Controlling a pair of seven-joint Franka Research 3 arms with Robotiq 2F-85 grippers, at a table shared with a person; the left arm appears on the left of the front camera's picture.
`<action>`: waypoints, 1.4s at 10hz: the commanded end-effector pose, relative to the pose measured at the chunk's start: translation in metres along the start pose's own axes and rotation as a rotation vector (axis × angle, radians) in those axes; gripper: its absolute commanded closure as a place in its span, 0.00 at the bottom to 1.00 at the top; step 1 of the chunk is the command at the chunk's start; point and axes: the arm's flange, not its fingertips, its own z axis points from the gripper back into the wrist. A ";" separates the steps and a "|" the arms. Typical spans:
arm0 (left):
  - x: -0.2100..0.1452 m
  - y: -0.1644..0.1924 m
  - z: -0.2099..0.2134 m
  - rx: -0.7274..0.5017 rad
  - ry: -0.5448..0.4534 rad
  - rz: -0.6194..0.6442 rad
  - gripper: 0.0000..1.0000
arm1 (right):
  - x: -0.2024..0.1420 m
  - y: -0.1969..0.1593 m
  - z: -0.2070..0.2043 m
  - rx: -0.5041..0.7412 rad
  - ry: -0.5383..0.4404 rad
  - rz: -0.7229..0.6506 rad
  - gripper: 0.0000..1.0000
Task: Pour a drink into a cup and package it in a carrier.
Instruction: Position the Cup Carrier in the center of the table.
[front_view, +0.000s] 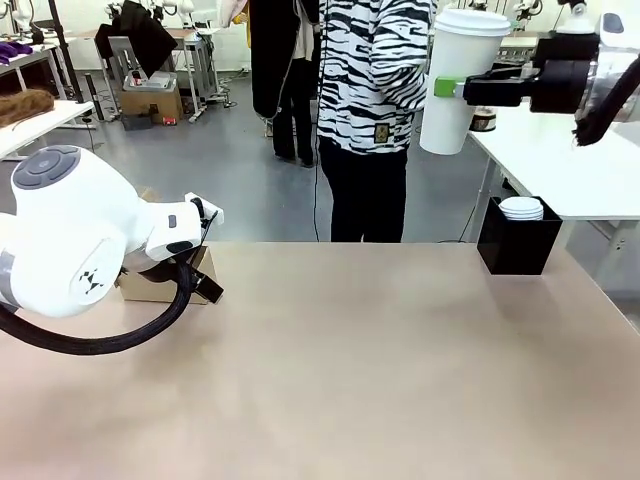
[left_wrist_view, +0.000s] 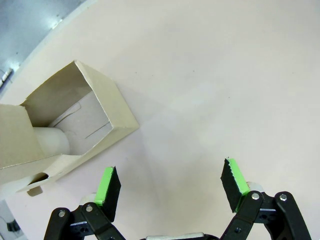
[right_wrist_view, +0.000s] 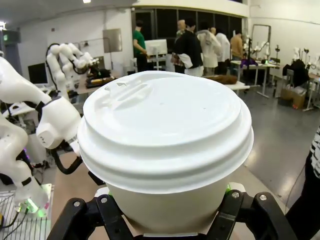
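My right gripper (front_view: 450, 90) is raised high at the far right, shut on the tall white paper cup (front_view: 446, 125), which hangs upright well above the table. In the right wrist view the cup's domed lid (right_wrist_view: 165, 125) looms close, with my right gripper (right_wrist_view: 165, 217) clamped around the cup wall below it. The drink is hidden. The brown cardboard carrier (front_view: 165, 285) sits at the table's left, partly behind my left arm (front_view: 80, 240). My left gripper (left_wrist_view: 170, 182) hovers open over bare table just beside the carrier (left_wrist_view: 75, 125); a pale rounded shape shows in its pocket.
A black box (front_view: 518, 245) holding flat white lids (front_view: 521, 208) stands at the table's (front_view: 350, 380) far right edge. A person in a striped top (front_view: 375, 70) stands across the table, near the raised cup. A white side table (front_view: 570, 165) lies beyond at the right.
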 end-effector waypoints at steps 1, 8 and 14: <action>0.000 0.000 0.000 0.000 0.000 0.000 0.00 | 0.002 -0.001 -0.003 -0.006 -0.006 0.016 0.24; 0.076 0.013 0.151 0.098 0.098 0.223 0.00 | 0.002 -0.001 -0.003 -0.006 -0.006 0.016 0.24; 0.114 0.125 0.135 0.123 0.164 0.480 0.00 | 0.002 -0.001 -0.003 -0.006 -0.006 0.016 0.24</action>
